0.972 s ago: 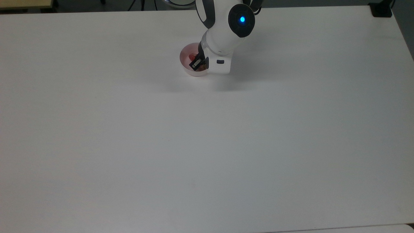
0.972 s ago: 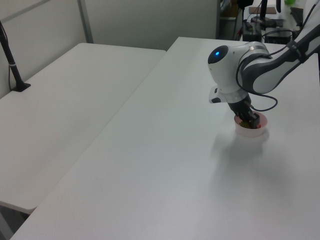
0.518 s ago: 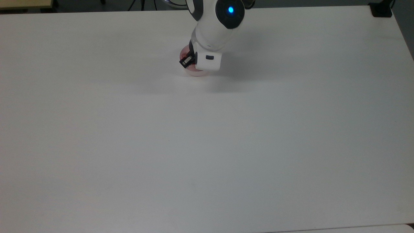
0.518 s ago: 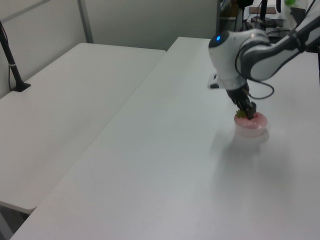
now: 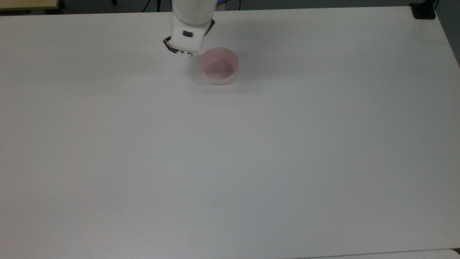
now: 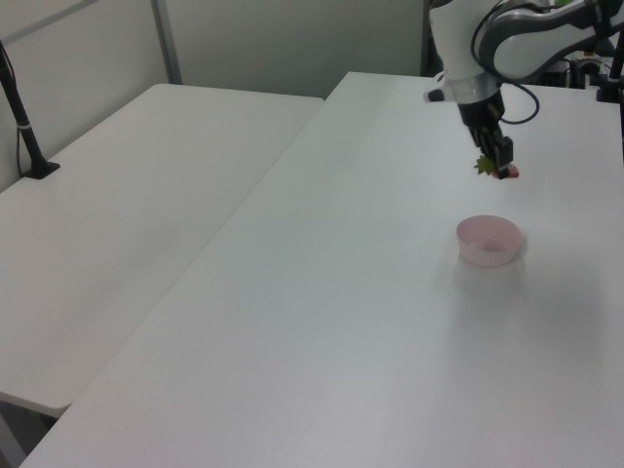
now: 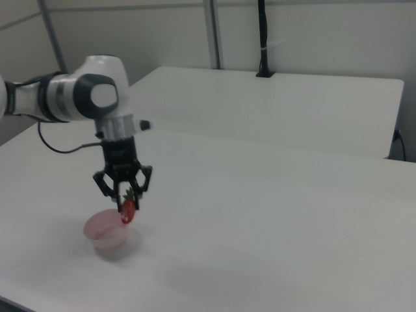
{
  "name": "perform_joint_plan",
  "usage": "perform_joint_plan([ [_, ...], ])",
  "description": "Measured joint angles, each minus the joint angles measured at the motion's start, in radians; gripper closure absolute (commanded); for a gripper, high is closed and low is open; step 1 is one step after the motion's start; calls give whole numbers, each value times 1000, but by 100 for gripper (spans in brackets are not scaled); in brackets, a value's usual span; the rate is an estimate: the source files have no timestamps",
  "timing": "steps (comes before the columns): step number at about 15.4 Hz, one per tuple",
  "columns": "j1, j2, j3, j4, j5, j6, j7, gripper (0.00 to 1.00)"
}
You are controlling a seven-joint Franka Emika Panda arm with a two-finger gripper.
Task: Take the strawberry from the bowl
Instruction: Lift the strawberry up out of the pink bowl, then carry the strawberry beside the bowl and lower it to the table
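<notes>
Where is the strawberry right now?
The strawberry hangs pinched in the gripper, lifted clear above the table. In the right view it sits just above the pink bowl's right rim; the bowl is empty.

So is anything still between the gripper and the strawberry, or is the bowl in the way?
Nothing visible stands between them. The gripper already holds the strawberry in its fingers, lifted above the table. The bowl sits empty on the table, apart from the gripper and lower than it, so it blocks nothing.
</notes>
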Motion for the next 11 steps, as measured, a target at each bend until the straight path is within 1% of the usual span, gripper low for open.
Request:
perform_joint_plan([
  [1, -24, -2, -11, -14, 0, 2, 0, 70],
  [4, -87, 2, -72, -64, 0, 40, 1, 70],
  [7, -180, 20, -94, -121, 1, 136, 13, 70],
  [9, -214, 48, -95, -139, 1, 180, 28, 57],
  [10, -220, 66, -95, -141, 0, 186, 35, 42],
  [11, -221, 83, -95, -141, 0, 190, 42, 23],
])
